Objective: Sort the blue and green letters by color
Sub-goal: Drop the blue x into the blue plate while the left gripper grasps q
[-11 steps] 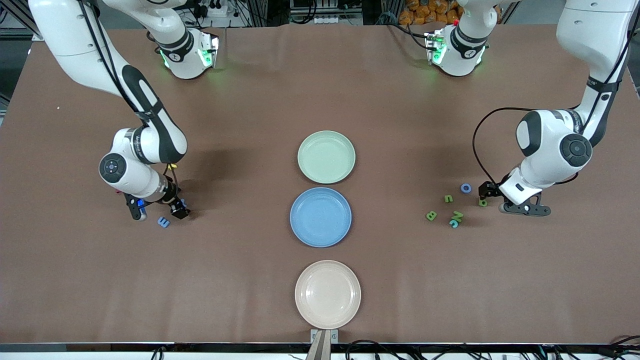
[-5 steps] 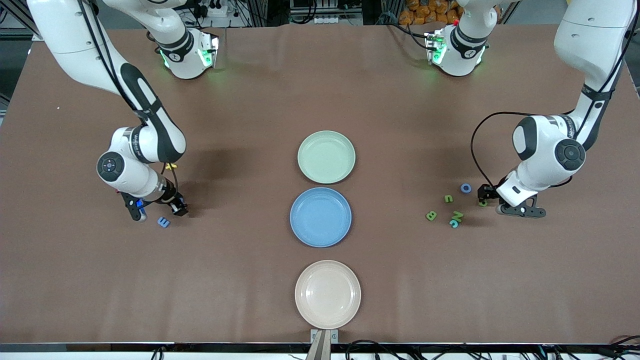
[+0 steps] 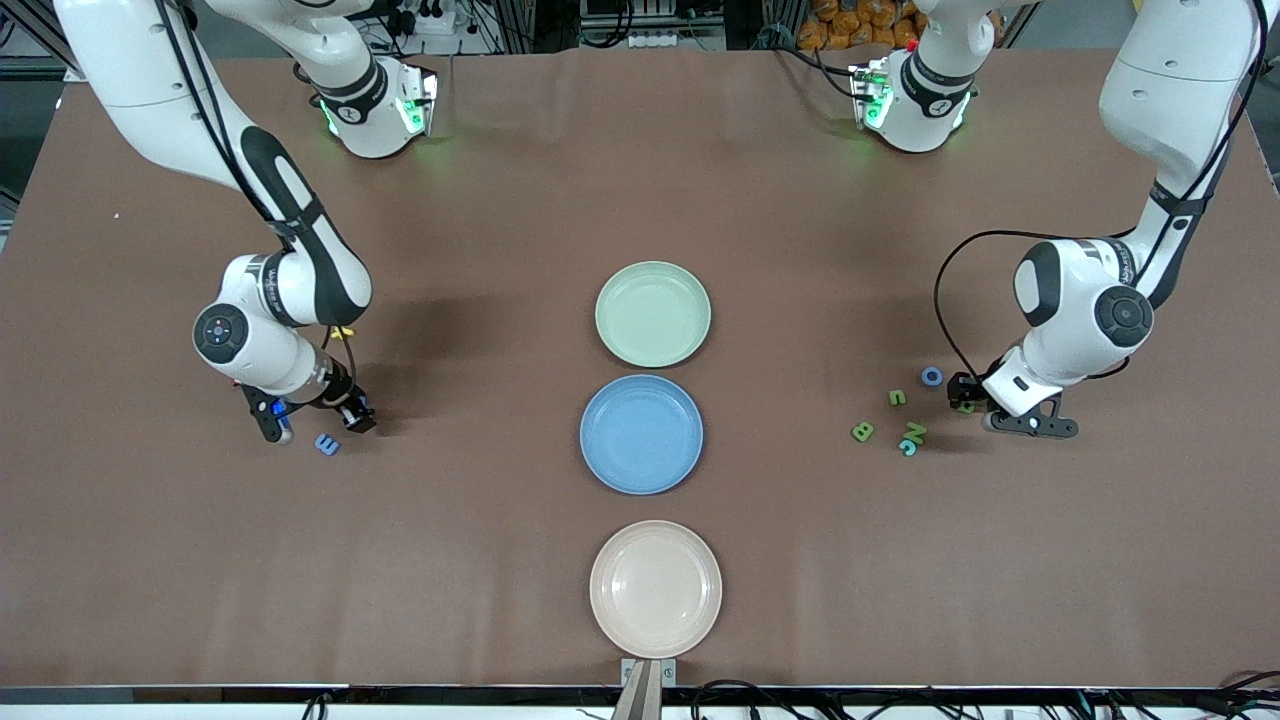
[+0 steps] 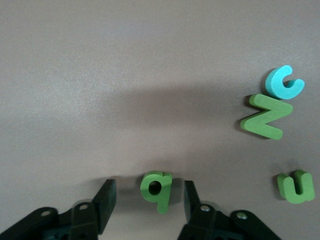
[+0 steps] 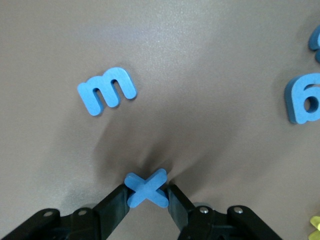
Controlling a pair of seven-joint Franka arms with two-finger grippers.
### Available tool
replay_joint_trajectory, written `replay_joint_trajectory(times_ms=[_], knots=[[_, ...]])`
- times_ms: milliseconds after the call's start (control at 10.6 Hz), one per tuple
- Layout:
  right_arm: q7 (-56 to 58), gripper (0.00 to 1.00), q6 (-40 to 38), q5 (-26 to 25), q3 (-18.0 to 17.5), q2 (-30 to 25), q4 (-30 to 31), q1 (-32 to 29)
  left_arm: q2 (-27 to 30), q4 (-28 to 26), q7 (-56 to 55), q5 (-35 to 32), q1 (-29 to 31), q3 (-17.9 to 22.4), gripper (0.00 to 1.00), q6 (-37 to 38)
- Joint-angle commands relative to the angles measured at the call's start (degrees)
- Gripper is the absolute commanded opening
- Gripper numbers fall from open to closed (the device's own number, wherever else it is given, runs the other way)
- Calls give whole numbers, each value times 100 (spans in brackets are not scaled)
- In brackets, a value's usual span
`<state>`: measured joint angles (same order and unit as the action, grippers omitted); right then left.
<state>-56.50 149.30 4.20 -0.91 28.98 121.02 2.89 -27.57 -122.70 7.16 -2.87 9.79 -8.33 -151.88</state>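
Note:
My right gripper (image 3: 360, 416) is shut on a blue X (image 5: 146, 188), low at the table, toward the right arm's end. A blue m (image 5: 106, 90) lies close by and also shows in the front view (image 3: 327, 443). A blue 6 (image 5: 304, 97) lies beside them. My left gripper (image 3: 966, 398) is open, its fingers either side of a green q (image 4: 157, 190) on the table. Nearby lie a green N (image 4: 266, 117), a teal C (image 4: 283, 83), a green u (image 4: 296, 186), a green B (image 3: 862, 431) and a blue O (image 3: 932, 376).
Three empty plates stand in a row down the table's middle: a green plate (image 3: 653, 313), a blue plate (image 3: 641, 434) and a beige plate (image 3: 655, 588) nearest the front camera. A tiny yellow letter (image 3: 343, 332) lies under the right arm.
The left arm's wrist has swung slightly toward the table's middle while its gripper stays at the green q. The right gripper has barely moved.

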Motion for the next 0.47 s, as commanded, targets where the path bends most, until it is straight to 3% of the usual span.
replay_joint_trajectory(times_ms=[0,377], knots=[[174,0,-6,-16,-14,-15,-149,-43,-55,-8,74,-100,23,-29,47,-114],[201,0,-242,-16,-14,-32,-447,1,-73,9,101,-100,-30,-20,0,-105]])
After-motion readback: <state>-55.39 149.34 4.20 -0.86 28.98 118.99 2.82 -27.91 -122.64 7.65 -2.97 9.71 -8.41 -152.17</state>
